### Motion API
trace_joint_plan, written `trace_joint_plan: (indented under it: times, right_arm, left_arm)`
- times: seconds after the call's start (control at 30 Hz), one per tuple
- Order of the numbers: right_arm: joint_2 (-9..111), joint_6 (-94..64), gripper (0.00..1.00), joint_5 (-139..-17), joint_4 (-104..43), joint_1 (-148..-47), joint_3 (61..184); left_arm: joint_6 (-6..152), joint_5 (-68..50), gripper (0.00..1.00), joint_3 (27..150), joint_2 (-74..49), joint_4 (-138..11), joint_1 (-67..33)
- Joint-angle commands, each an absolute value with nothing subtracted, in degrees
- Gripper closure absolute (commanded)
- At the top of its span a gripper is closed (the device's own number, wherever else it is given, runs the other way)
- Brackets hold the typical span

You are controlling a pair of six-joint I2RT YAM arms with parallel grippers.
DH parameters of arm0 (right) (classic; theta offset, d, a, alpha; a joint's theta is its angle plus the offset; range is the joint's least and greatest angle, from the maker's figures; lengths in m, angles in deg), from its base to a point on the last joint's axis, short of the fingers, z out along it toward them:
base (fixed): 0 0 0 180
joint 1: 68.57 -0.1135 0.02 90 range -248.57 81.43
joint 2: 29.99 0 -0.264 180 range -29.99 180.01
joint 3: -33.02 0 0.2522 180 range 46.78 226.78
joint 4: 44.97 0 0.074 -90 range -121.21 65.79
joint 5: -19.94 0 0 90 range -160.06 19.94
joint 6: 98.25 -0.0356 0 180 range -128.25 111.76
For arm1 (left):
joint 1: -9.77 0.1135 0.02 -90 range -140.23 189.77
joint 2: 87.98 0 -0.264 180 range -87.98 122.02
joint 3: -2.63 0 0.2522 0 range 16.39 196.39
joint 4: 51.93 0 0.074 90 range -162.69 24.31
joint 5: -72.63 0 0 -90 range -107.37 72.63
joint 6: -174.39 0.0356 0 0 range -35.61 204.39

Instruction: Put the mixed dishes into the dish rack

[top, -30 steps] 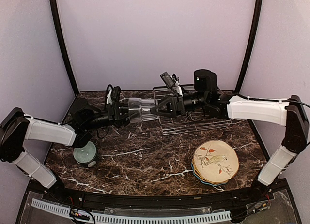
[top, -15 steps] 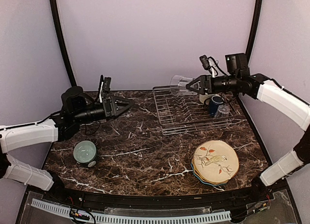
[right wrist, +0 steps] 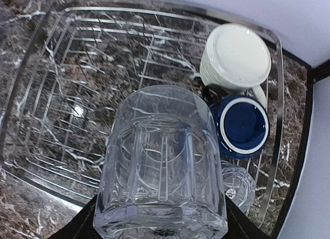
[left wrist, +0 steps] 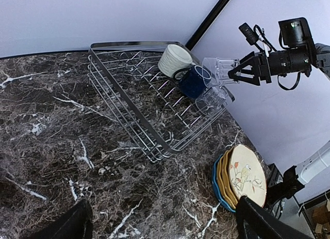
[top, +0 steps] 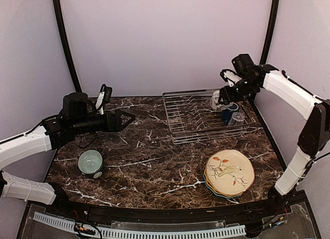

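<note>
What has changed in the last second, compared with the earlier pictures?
The left gripper let go of the clear glass tumbler and drew back to the left, open. The right gripper, holding it, carried it right, above the dish rack near the cream mug and navy mug. The bowl and plates stayed in place.
</note>
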State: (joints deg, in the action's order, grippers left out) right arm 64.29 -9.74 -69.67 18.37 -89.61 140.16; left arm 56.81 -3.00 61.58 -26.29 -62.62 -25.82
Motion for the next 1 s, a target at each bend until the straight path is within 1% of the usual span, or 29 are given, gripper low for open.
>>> trace_joint_plan:
  times: [0.0,0.17,0.33,0.43,0.57,0.67,0.83,0.97]
  right_arm:
    - [68.2,-6.7,1.00,-63.5,23.8,-89.1,143.5]
    - [73.1,-5.8,1.00,-63.6,24.7,-89.1,144.6]
    - [79.6,-5.6,1.00,-63.2,27.0,-89.1,148.6]
    - [82.6,-5.6,0.97,-62.0,29.2,-89.1,150.6]
    - [84.7,-5.5,0.90,-61.4,30.8,-89.1,151.4]
    - [85.4,-5.4,0.83,-61.5,30.9,-89.1,151.4]
    - [87.3,-5.2,0.67,-61.3,30.9,-89.1,152.0]
    - [89.0,-5.2,0.52,-60.7,30.9,-89.0,152.7]
  left_arm:
    - [59.5,-6.0,0.04,62.6,-27.8,-67.4,-25.8]
    - [59.7,-6.5,0.04,62.1,-28.0,-67.4,-25.8]
    - [59.9,-6.7,0.04,61.9,-28.0,-67.3,-25.8]
    - [59.9,-6.9,0.04,61.8,-28.0,-67.5,-25.8]
    - [60.4,-7.7,0.04,61.7,-28.5,-68.1,-25.8]
    - [60.8,-8.3,0.04,61.3,-28.9,-68.3,-25.8]
    - [61.3,-9.0,0.04,61.1,-29.2,-68.6,-25.8]
    - [61.7,-9.9,0.04,61.1,-29.5,-69.5,-25.8]
